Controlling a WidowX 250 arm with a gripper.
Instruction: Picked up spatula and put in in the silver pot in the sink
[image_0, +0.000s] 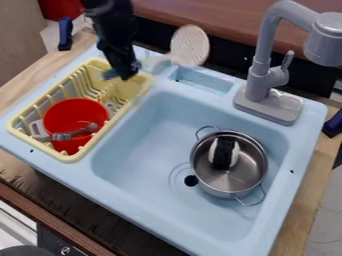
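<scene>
Camera view: the pick-up looks done, and the placing is left. The gripper is over the far end of the rack, at the far left, and appears to be closed narrowly on the handle of the spatula; the handle is blurred, so the exact grip cannot be told. The spatula's round head is raised to the right of the gripper, by the far edge of the sink, well apart from the pot. The pot stands upright in the right part of the sink, with a black-and-white thing inside. What seems left is to carry the spatula right and nearer, lower it into the pot and let go
</scene>
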